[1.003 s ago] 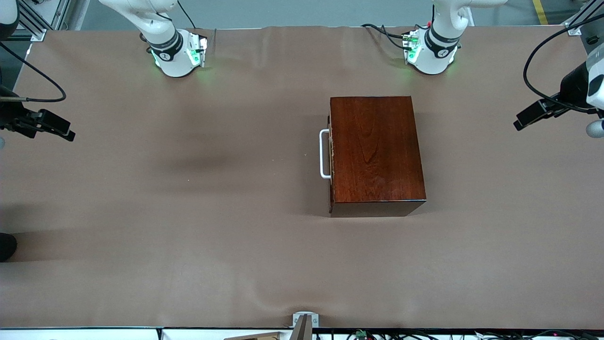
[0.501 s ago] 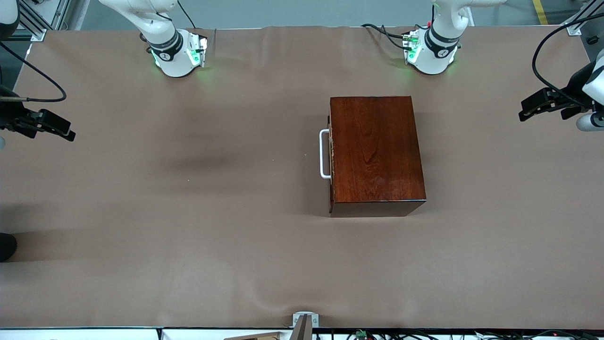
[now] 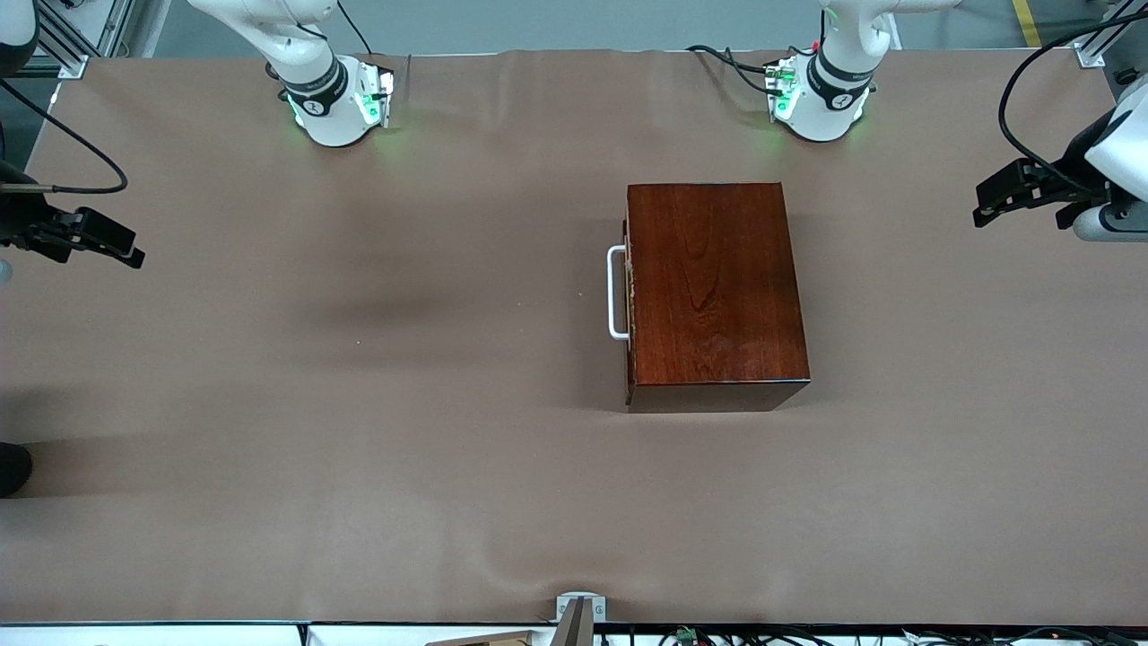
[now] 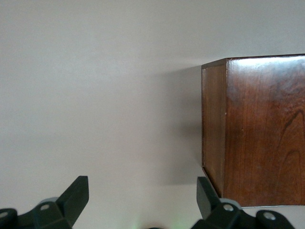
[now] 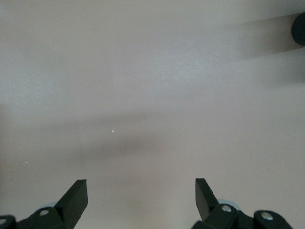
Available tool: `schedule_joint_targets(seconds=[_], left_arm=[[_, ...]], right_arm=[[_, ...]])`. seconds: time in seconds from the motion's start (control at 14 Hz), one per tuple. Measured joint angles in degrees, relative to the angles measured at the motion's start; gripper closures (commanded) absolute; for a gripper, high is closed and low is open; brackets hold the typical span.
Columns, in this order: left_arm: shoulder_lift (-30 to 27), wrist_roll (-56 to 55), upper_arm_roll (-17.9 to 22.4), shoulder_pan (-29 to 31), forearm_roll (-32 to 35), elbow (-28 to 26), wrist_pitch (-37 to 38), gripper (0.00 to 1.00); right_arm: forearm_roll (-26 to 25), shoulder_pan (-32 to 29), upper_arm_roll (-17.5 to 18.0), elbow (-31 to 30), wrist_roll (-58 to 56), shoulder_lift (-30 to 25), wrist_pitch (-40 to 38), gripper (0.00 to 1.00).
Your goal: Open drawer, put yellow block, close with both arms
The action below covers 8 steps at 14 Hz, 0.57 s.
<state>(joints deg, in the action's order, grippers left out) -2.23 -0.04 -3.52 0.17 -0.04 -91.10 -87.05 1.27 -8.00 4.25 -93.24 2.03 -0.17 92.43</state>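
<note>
The dark mahogany box (image 3: 715,292) stands on the brown table, nearer the left arm's base. Its drawer is shut, with the white loop handle (image 3: 615,292) facing the right arm's end. The yellow block is out of view. My left gripper (image 3: 985,208) hangs open and empty over the left arm's end of the table. Its wrist view shows the open fingers (image 4: 76,193) and the box's corner (image 4: 257,129) beside them. My right gripper (image 3: 130,253) hangs open and empty over the right arm's end; its wrist view (image 5: 141,191) shows bare table and a black round thing at the edge.
A black round thing (image 3: 13,467) sits at the table's edge at the right arm's end; it also shows in the right wrist view (image 5: 299,28). A small metal bracket (image 3: 580,608) sits at the table's front edge. The arm bases (image 3: 336,103) stand at the back.
My left gripper has shifted a little toward the bases' side of the table and turned slightly. The right gripper and the box have not moved.
</note>
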Motion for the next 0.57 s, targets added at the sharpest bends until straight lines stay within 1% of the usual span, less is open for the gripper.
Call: schedule_joint_targets(seconds=[0.21, 0.57], left_arm=[[0.0, 0.3, -0.9, 0.1, 0.0, 0.0, -0.1, 0.00], [0.4, 0.7, -0.9, 0.4, 0.0, 0.0, -0.5, 0.00]], right_arm=[[0.0, 0.0, 0.0, 0.0, 0.0, 0.0, 0.0, 0.00], [0.0, 0.1, 0.2, 0.4, -0.1, 0.0, 0.1, 0.00]])
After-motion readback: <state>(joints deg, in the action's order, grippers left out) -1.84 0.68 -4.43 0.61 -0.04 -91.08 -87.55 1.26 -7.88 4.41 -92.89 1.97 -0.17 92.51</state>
